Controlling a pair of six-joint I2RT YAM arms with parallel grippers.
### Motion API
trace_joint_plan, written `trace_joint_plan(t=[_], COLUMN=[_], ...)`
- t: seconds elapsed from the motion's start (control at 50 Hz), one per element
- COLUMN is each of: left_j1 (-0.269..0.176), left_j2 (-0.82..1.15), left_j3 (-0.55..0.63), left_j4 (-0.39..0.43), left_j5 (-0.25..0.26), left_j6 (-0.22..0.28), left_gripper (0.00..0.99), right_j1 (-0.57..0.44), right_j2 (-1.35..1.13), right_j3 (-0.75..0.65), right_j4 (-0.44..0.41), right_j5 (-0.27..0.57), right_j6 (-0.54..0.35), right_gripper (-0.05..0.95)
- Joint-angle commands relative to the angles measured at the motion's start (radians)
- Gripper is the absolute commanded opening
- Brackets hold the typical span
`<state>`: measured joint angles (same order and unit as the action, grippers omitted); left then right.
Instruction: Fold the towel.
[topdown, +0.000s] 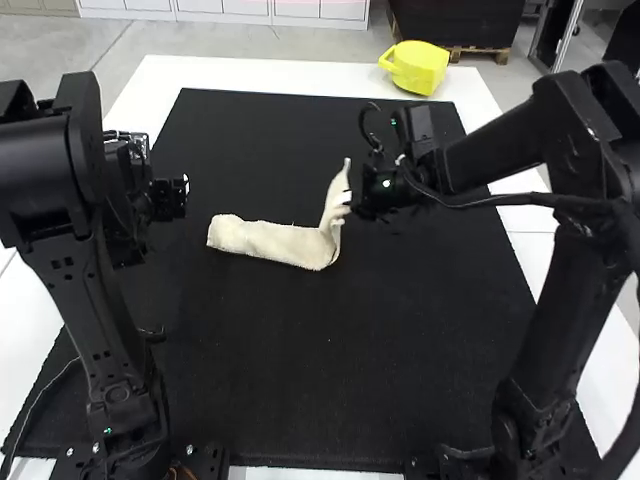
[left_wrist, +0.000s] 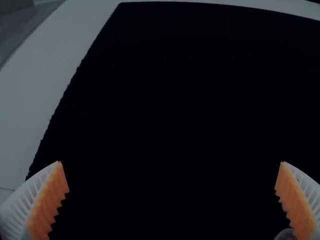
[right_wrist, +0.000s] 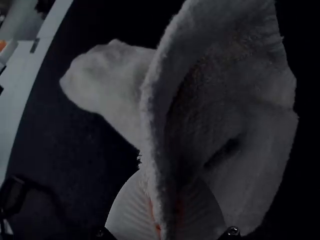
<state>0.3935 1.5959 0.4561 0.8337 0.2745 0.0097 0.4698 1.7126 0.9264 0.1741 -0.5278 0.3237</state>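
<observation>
On the black mat: one cream towel, lying mostly as a narrow strip, its end toward the right arm raised and pinched in the right gripper. Left gripper: released, fingers wide apart, above the mat's left part. One yellow container, near the mat's far right corner.

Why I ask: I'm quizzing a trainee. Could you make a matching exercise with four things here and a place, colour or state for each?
Column one
1. Left gripper
2. Right gripper
3. Container
4. Mat

Column two
A. Black, lying under the towel
B. Yellow, beyond the mat's far edge
C. Fingers wide apart, nothing between them
D. Closed on the towel's raised end

Right pairs: 1-C, 2-D, 3-B, 4-A
</observation>
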Motion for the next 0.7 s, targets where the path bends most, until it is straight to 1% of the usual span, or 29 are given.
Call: trace_joint_plan(t=[0.0, 0.32, 0.5, 0.68], left_j1=[0.002, 0.004, 0.005, 0.007], left_j2=[-0.025, -0.025, -0.025, -0.025], left_j3=[0.016, -0.014, -0.040, -0.045], left_j4=[0.005, 0.024, 0.051, 0.050], left_j5=[-0.020, -0.023, -0.023, -0.023], left_j6=[-0.010, -0.008, -0.008, -0.008], left_gripper=[0.969, 0.969, 0.969, 0.969], right_j1=[0.058, 0.164, 0.205, 0.230], right_j2=[0.033, 0.150, 0.214, 0.282], right_j3=[0.052, 0.167, 0.236, 0.310], right_j4=[0.008, 0.008, 0.010, 0.008], right_j5=[-0.001, 0.017, 0.020, 0.025], right_j6=[0.017, 0.017, 0.017, 0.017], right_gripper=[-0.03, -0.02, -0.02, -0.02])
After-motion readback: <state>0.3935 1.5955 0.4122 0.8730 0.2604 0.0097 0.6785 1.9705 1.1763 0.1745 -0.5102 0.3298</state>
